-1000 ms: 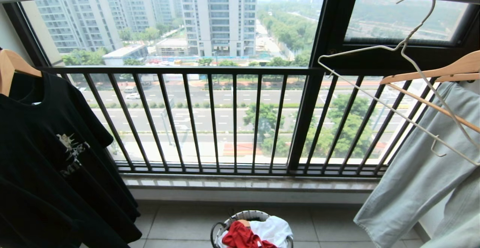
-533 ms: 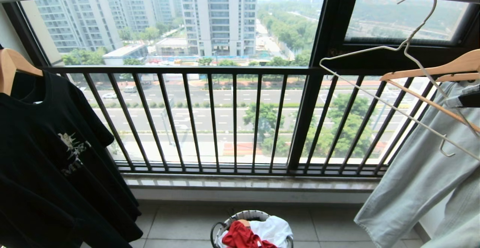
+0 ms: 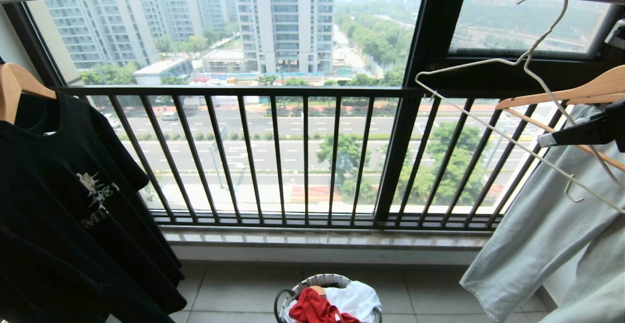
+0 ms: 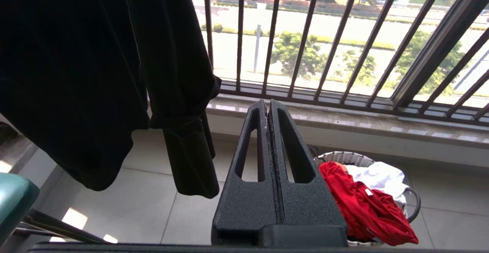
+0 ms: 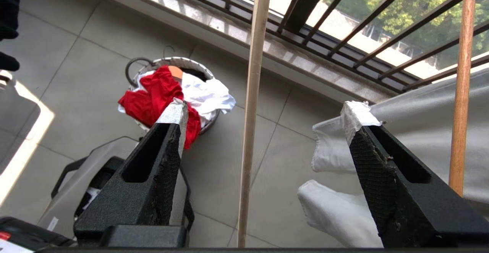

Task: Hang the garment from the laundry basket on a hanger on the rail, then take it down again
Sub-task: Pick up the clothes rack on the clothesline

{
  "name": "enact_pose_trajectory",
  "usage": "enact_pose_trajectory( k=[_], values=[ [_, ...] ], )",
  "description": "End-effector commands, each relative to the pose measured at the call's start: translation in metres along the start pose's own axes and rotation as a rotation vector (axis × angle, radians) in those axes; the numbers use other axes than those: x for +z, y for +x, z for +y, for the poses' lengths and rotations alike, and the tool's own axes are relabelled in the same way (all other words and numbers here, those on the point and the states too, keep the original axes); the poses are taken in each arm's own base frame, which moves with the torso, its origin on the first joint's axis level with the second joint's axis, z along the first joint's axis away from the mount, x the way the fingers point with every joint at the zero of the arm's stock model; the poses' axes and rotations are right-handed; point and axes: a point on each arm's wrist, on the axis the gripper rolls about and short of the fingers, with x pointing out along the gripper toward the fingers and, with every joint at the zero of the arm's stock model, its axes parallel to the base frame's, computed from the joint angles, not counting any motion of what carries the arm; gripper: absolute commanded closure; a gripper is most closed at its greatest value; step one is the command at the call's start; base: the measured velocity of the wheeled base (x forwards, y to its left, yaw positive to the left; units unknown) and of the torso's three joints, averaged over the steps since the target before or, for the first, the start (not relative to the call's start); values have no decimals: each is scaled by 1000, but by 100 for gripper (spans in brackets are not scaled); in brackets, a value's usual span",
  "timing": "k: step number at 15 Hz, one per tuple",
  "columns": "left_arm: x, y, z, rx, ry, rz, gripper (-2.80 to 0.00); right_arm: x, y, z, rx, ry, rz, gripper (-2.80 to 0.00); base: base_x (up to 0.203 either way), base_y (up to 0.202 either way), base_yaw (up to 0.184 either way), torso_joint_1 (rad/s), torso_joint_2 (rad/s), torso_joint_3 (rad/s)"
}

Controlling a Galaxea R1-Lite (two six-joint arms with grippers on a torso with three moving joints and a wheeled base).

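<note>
My right tool (image 5: 263,115) gapes open around the hanger (image 5: 250,104), a thin, stiff, light rod; grip mid-arm. Down to its left, the soft garment (image 5: 158,96) lies in the laundry basket (image 5: 172,61).

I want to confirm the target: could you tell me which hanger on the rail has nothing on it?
The thin off-white hanger on the right is bare; the tan wooden hangers carry the black T-shirt and pale trousers.
</note>
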Motion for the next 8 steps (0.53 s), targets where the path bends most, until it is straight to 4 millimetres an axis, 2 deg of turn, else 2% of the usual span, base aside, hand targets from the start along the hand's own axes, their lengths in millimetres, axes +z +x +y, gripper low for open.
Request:
enact_pose_trajectory(
  k=[1, 8],
  values=[
    [0, 0, 0, 1, -1, 1, 0, -6, 7, -3, 34, 21, 25, -280, 0, 0, 0, 0, 0, 0],
    [0, 0, 0, 1, -1, 1, 0, -19, 30, -8, 30, 18, -5, -280, 0, 0, 0, 0, 0, 0]
  ],
)
